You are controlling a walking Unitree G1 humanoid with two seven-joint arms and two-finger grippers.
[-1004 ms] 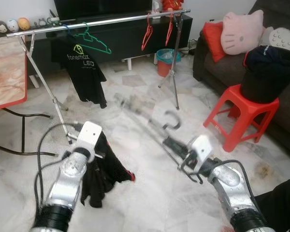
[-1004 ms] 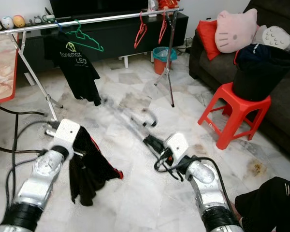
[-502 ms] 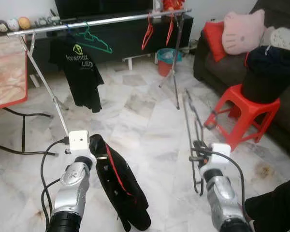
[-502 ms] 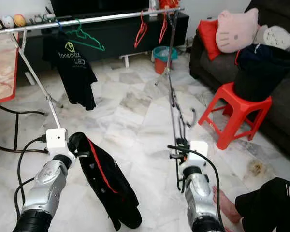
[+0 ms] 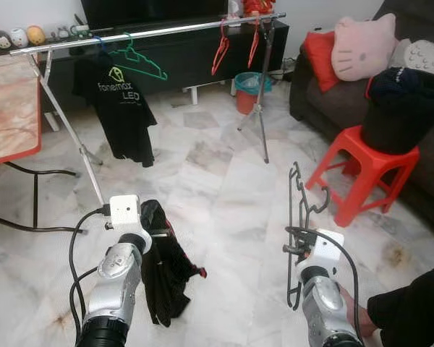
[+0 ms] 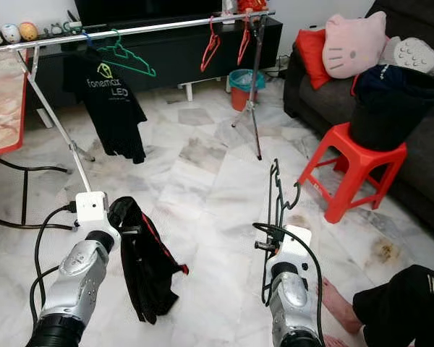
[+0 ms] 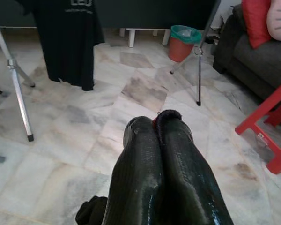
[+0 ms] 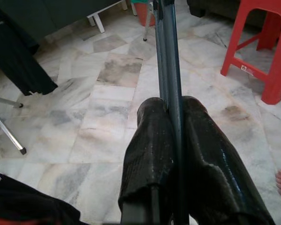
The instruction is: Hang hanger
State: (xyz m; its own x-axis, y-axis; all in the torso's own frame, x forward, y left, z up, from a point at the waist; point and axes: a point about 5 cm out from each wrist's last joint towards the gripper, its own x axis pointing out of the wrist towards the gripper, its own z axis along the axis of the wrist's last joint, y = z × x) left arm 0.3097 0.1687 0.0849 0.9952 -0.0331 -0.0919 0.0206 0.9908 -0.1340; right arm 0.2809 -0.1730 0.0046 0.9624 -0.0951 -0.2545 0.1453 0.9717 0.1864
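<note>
Right gripper (image 8: 173, 140) is clamped on the dark hanger (image 5: 298, 217), held edge-on and upright, hook uppermost, well short of the clothes rail (image 5: 152, 30) and to the right of its near support. Left gripper (image 7: 159, 136) is closed on a black garment (image 5: 163, 271) that hangs from it near the floor, also well short of the rail.

Step in hand, as judged: bring hanger and garment together, then carry the hanger to the rail. To do it well, keep the hook turned up and clear of the right arm's cable, keep the hanger steady before threading, and aim for the bare stretch of rail between the green hanger (image 5: 141, 61) and the red hangers (image 5: 235, 43).

Change from half a second ago: the hanger reached further toward the rail then; it now sits lower and shorter in view. The garment was spread longer and now hangs bunched closer under the left gripper.
</note>
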